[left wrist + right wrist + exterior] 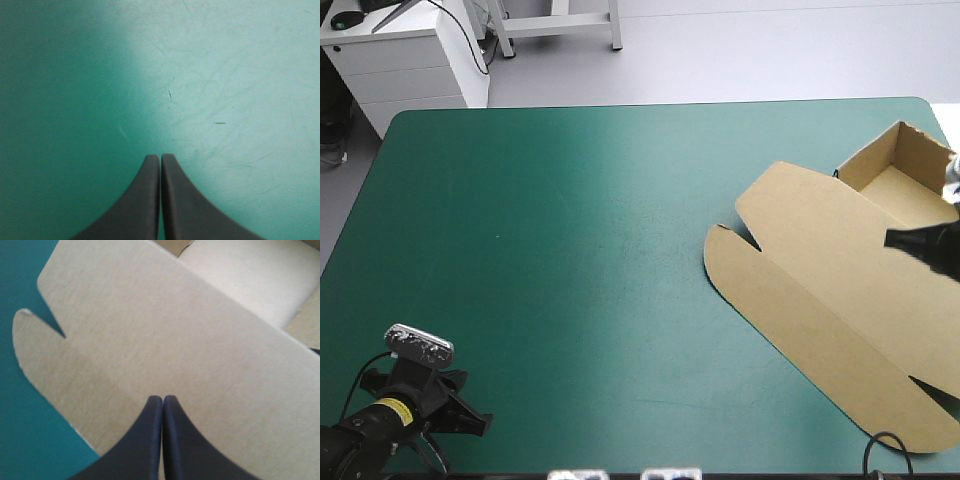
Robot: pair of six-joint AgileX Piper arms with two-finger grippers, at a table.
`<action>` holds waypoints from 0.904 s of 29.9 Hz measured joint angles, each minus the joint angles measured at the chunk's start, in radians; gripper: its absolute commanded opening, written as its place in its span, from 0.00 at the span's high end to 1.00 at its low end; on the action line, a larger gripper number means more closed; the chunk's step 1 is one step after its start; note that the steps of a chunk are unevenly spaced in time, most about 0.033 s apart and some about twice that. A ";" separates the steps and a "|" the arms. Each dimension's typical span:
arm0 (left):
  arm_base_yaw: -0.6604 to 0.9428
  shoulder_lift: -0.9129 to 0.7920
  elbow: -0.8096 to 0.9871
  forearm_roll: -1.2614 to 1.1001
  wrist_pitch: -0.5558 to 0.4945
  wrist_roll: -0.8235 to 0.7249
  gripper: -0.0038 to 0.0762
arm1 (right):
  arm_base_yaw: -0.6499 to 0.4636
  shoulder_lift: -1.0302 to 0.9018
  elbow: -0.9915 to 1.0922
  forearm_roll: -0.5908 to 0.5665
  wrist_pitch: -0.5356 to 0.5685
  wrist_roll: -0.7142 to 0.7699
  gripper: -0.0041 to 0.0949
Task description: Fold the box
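High view first: the box (820, 270) sits on the right side of the table (550, 250) and runs out past the picture's right edge. Its tray (910, 175) is at the far end with its walls raised. The lid (810, 225) lies flat on the teal-green cover (225, 75), reaching back toward the near edge.

The right end effector (163, 398) is over that lid, drawn together to a single point with nothing clamped. Whether the tip touches the board, I can't say. The left end effector (160, 157) is at the near left corner, also drawn together, over bare cover and well apart from the box.

Now the handling. It's thin brown board, so I'd judge it light, stiff across the panels, willing to bend only along its creases, and likely to skate on the cover if pushed. The best hold looks like the lid's free edge by the rounded flap (35, 355), where a tip could slip under.

As for what's hidden, the tray's right side and part of the lid are cut off, and the creases are faint.
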 measured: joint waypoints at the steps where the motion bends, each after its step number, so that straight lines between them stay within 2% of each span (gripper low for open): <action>1: 0.000 0.000 0.000 0.000 0.000 0.000 0.96 | 0.028 -0.039 0.042 0.000 -0.007 -0.004 0.97; 8: 0.000 0.000 0.000 0.000 0.000 0.000 0.96 | 0.162 -0.268 0.305 0.011 -0.052 -0.039 0.97; 19: 0.000 0.000 0.000 0.000 0.000 0.000 0.96 | 0.175 -0.530 0.689 0.011 -0.138 -0.070 0.97; 27: 0.000 0.000 0.000 0.000 0.000 0.000 0.96 | 0.175 -0.664 0.784 0.011 -0.154 -0.071 0.97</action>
